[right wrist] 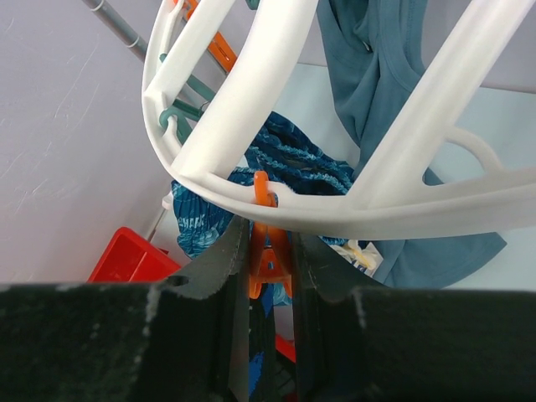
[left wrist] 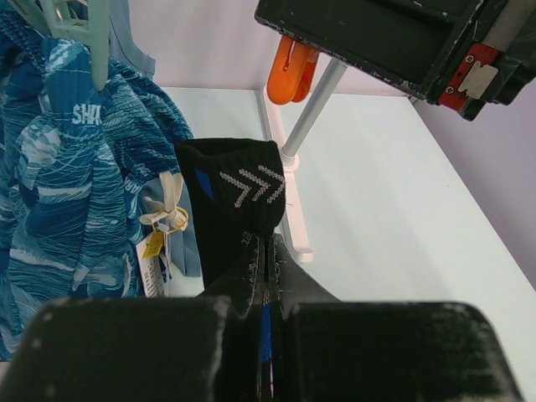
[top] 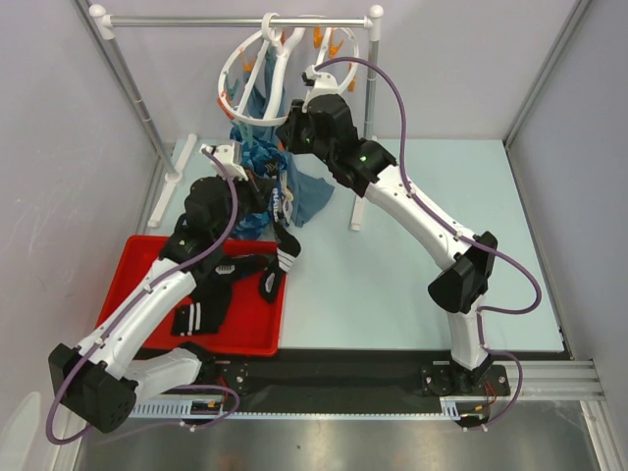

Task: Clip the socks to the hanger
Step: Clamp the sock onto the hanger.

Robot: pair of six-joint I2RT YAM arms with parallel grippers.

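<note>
The white ring hanger (top: 257, 49) hangs from the rail at the back; its rim and cross bars fill the right wrist view (right wrist: 368, 213). My right gripper (top: 292, 132) (right wrist: 270, 239) is shut on an orange clip (right wrist: 270, 251) under the rim. My left gripper (top: 267, 188) (left wrist: 268, 249) is shut on a black sock (left wrist: 239, 197) with white chevrons, its cuff held up just below that orange clip (left wrist: 289, 71). The sock's foot hangs down over the table (top: 286, 250). More black socks (top: 201, 312) lie in the red tray (top: 132, 270).
A blue patterned cloth (top: 257, 157) (left wrist: 59, 193) and a teal garment (top: 312, 196) hang close behind both grippers. The grey rail stand (top: 235, 20) has an upright post (top: 371, 98) and a white foot (left wrist: 297, 226) just right of the sock.
</note>
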